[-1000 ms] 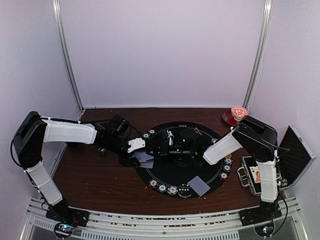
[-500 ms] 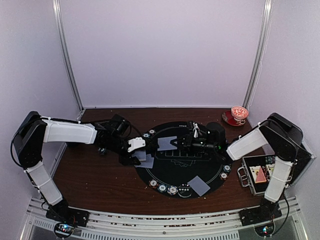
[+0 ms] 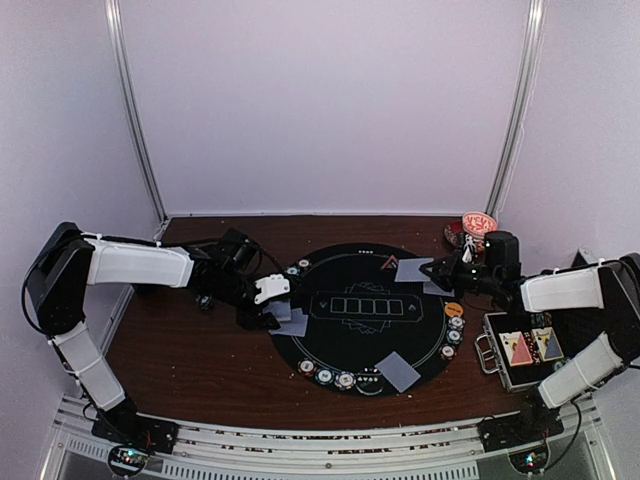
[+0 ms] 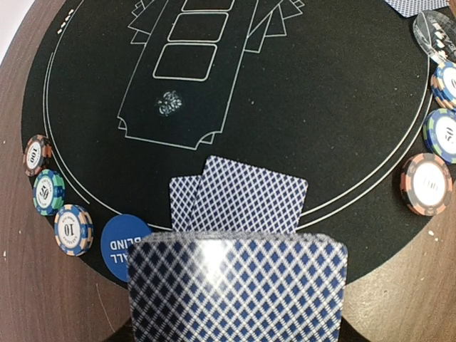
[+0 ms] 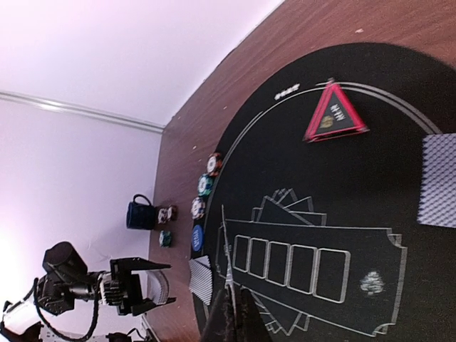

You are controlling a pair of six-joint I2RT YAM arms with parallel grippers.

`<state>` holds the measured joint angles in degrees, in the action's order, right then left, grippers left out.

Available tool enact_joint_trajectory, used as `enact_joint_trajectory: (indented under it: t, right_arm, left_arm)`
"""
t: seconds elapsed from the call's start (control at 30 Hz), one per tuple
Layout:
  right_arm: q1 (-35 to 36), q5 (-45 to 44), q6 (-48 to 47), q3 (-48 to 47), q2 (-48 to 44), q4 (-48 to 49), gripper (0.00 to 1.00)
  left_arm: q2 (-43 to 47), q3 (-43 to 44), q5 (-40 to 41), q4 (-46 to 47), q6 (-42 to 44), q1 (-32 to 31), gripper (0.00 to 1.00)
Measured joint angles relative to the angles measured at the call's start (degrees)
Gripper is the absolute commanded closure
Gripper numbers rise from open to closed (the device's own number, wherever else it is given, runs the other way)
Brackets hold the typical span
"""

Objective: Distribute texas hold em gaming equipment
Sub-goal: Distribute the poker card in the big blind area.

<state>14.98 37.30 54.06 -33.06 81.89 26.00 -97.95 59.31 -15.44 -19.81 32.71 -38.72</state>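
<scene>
**Cards gripped by both arms at opposite rims of the mat**

A brown table (image 3: pixel 200 350) is covered at frame centre by a round black mat (image 3: pixel 345 340). An open metal case (image 3: pixel 495 365) is seen lower right of the mat. A cup and saucer (image 3: pixel 478 225) is partly hidden behind the right arm, upper right.

The left gripper (image 3: pixel 265 318) is placed at the mat's left rim, jaws part-closed around a deck (image 4: pixel 235 292) of blue-backed cards, which fills the bottom of the left wrist view. Two dealt cards (image 4: pixel 242 196) are laid overlapping on the mat just beyond the deck.

The right gripper (image 3: pixel 437 272) is placed at the mat's right rim, fingers pinched tight on a single card (image 3: pixel 413 270), seen edge-on in the right wrist view. A flat card (image 5: pixel 438 182) is laid at that view's right edge, and a lower card (image 3: pixel 398 371) at the mat's bottom rim.

A red triangle marker (image 5: pixel 335 117) is set on the upper mat. A blue disc (image 4: pixel 125 242) is seen at the left rim, an orange disc (image 3: pixel 453 310) at the right. Striped chips (image 4: pixel 53 192) are lined along the rim.
</scene>
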Motion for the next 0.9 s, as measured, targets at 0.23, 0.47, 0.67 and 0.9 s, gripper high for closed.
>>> enact_joint_trajectory:
  t: [0.23,0.47,0.67,0.9]
  right_arm:
    - [-11.34,4.11,-5.79,-0.17,2.95,-7.61,1.00]
    - [-18.16,6.78,-8.61,-1.03,10.16,-10.45,1.00]
    - [-18.23,8.55,-8.52,-3.61,12.52,-8.74,1.00]
    - [-18.25,9.27,-7.98,-5.95,17.42,-7.48,1.00]
  left_arm:
    - [0.00,0.00,-0.44,-0.04,0.02,0.00,0.40]
    - [0.00,0.00,-0.92,-0.07,0.07,0.00,0.40]
    - [0.00,0.00,-1.16,-0.09,0.07,0.00,0.40]
    - [0.00,0.00,-1.25,-0.09,0.07,0.00,0.40]
